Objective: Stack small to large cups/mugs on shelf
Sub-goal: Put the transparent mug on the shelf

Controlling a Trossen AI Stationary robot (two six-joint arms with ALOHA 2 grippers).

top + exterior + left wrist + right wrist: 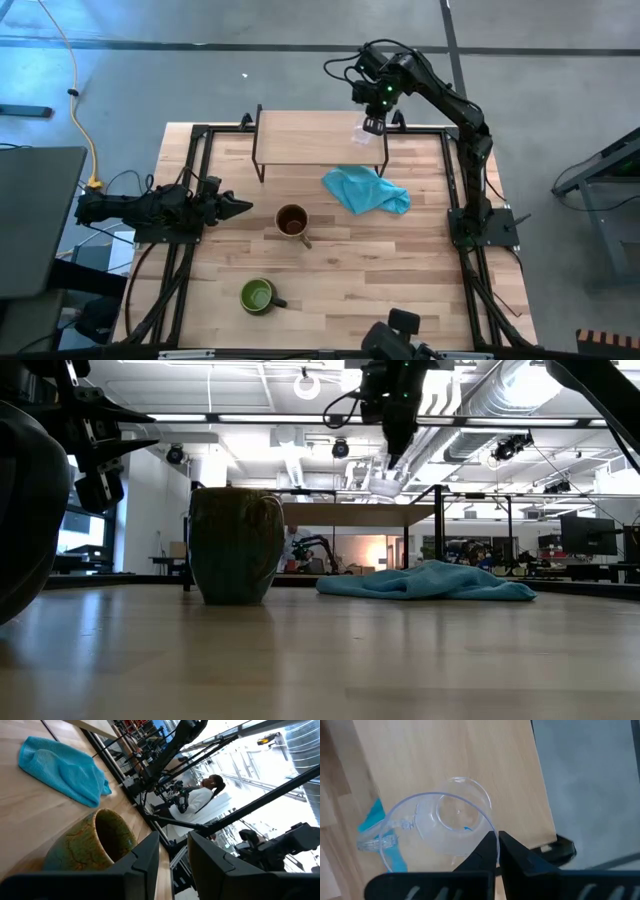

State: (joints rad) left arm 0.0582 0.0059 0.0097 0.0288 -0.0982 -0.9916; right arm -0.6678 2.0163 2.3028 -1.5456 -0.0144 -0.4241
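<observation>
Above pale smooth wood shelf [305,137], right gripper [497,840] jaws pinching clear rounded glass cup [442,827] rim, left gripper [238,207] jaws slightly parted, empty

Bright, even ceiling light; the lamps glare white in the low view, where the near table [320,660] blurs. The left wrist view's background is washed out.

tan-brown mug [90,845] base cut off | glass cup [362,133] faint from above
</observation>
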